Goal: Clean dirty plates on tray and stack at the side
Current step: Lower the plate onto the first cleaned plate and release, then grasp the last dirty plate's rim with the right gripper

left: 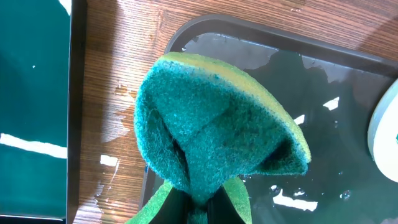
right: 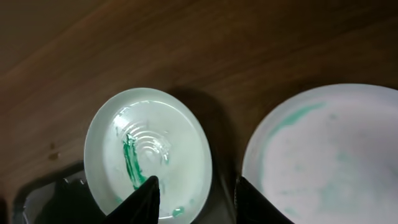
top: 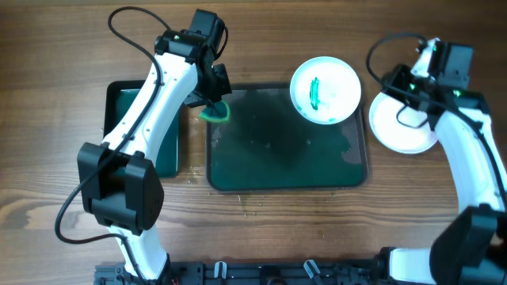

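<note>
One smeared plate left on the tray; a pile begun at the side

The dirty plate (top: 325, 89) sits in the upper right corner of the tray (top: 269, 162), a green streak across its middle, not yet wiped; the rest of the tray holds only wet patches; off the tray at the right edge of the frame lies a wiped plate (top: 400, 127) with faint green traces, and whether one or two are piled there cannot be told; the right gripper (right: 196, 199) hangs between the two plates, jaws apart and empty; the left gripper (left: 199, 202) pinches a green sponge (left: 217, 137) over the tray's upper left corner; a smaller green bin (top: 127, 111) at left shows only a glossy inside; probably about two-thirds done.
</note>
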{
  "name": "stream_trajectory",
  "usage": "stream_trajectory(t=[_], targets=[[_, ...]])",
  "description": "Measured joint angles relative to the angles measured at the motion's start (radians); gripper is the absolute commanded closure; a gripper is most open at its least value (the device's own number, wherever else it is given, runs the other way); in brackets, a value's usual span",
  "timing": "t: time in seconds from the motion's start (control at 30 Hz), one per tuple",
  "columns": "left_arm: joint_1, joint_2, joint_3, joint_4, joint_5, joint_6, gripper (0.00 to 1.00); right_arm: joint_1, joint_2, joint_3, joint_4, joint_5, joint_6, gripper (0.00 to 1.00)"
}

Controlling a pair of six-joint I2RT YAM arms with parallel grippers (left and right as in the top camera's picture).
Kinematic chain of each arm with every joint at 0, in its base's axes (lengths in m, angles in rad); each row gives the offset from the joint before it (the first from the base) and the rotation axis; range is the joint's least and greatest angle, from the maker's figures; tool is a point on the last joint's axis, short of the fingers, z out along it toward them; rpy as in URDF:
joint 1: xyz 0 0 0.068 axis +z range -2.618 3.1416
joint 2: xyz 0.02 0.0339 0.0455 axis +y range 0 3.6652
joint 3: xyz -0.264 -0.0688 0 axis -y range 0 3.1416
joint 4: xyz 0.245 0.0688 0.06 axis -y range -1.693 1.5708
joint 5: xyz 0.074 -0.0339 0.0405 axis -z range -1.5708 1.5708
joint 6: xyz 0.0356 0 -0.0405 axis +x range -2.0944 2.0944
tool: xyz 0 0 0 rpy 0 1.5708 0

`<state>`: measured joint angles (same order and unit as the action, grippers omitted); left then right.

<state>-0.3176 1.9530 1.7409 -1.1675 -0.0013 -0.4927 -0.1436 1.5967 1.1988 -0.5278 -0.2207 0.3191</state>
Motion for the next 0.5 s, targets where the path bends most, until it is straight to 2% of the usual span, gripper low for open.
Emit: stream_trajectory(t=[0.1, 0.23, 0.5], targets=[[0.000, 0.000, 0.000, 0.000, 0.000, 0.000, 0.96, 0.013, 0.129, 0.100, -0.071, -0.019, -0.047, 0.65], [0.000, 0.000, 0.000, 0.000, 0.000, 0.000, 0.96, 0.024, 0.262, 0.136, -0.114, -0.027, -0.076, 0.67], [0.000, 0.000, 0.000, 0.000, 0.000, 0.000, 0.96, 0.027, 0.329, 0.137, -0.071, -0.040, -0.125, 0.69]])
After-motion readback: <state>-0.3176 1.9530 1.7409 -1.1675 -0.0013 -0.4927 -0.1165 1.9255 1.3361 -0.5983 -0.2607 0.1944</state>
